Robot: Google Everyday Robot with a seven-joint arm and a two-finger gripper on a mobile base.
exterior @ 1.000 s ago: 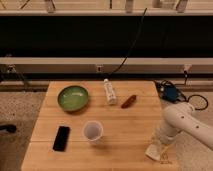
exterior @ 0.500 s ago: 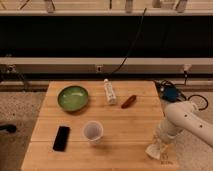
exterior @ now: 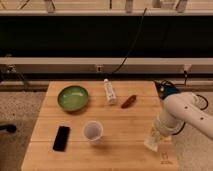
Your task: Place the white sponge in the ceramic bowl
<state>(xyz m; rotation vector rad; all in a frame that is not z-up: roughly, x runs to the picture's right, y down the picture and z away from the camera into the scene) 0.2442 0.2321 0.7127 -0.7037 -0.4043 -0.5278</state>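
Observation:
The green ceramic bowl [exterior: 73,97] sits on the wooden table [exterior: 120,125] at the back left, with nothing in it. My white arm reaches in from the right, and its gripper [exterior: 153,140] points down at the table's front right part. A pale whitish patch [exterior: 150,145] lies right under the gripper. It may be the white sponge, but I cannot separate it from the gripper's own tip. The bowl is far to the left of the gripper.
A translucent white cup [exterior: 92,131] stands near the table's middle front. A black phone [exterior: 61,138] lies at the front left. A white bottle with a label [exterior: 109,92] lies at the back middle, with a small brown object [exterior: 129,101] to its right. Cables hang off the right edge.
The arm and gripper have shifted very slightly at the front right of the table. Nothing else has moved.

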